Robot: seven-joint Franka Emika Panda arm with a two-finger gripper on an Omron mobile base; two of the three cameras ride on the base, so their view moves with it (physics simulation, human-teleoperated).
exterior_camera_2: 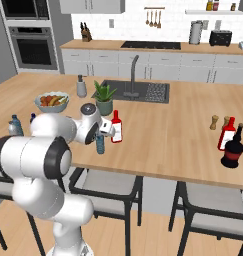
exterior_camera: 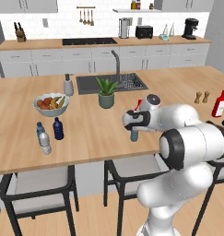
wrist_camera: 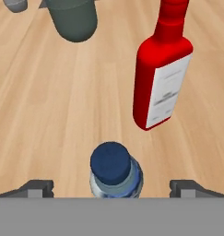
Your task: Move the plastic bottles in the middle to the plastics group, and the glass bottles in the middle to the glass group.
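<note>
Teal bottle (wrist_camera: 115,173) with a dark blue cap stands upright on the wooden island counter (exterior_camera: 178,83), directly beneath the pincer (wrist_camera: 111,188). The hand view looks straight down on its cap, with the two dark fingertips (wrist_camera: 37,188) spread wide, one on each side of the bottle and clear of it; nothing is held. In that view a red bottle with a white label (wrist_camera: 162,87) stands just beyond the teal one, and the grey-green pot of a small plant (wrist_camera: 73,18) lies farther off.

From the left base view the teal bottle (exterior_camera: 134,135) shows below the hand, and the red bottle is mostly hidden behind the arm. That view alone shows the far end clearly: a dark navy bottle (exterior_camera: 58,128) beside two small water bottles (exterior_camera: 43,138), near a fruit bowl (exterior_camera: 50,104).

The right base view gives the red bottle (exterior_camera_2: 116,128) in full, beside the teal one (exterior_camera_2: 100,144), and at the other end of the counter a second red bottle (exterior_camera_2: 227,133) next to a squat black bottle (exterior_camera_2: 234,148).
</note>
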